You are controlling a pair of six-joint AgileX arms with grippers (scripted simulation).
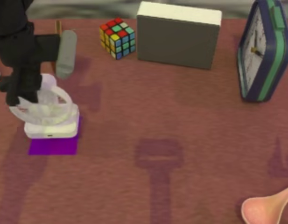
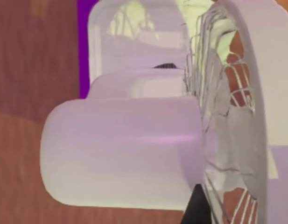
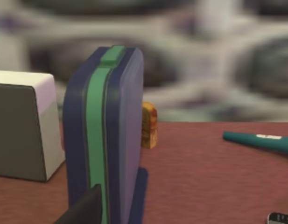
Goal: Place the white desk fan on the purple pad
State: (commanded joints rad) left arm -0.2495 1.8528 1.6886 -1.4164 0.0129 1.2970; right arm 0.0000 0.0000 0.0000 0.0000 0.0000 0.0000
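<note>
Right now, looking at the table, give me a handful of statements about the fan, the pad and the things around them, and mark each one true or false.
1. The white desk fan stands on the purple pad. True; its base covers the pad's far part.
2. The left gripper is at the fan, on the table's left side. True.
3. The Rubik's cube sits on the pad. False; it sits near the far edge, beside the grey box.
4. The blue and green clock lies flat. False; it stands upright on the table's right side.
5. The right gripper is over the pad. False; no right gripper shows in the top view.
</note>
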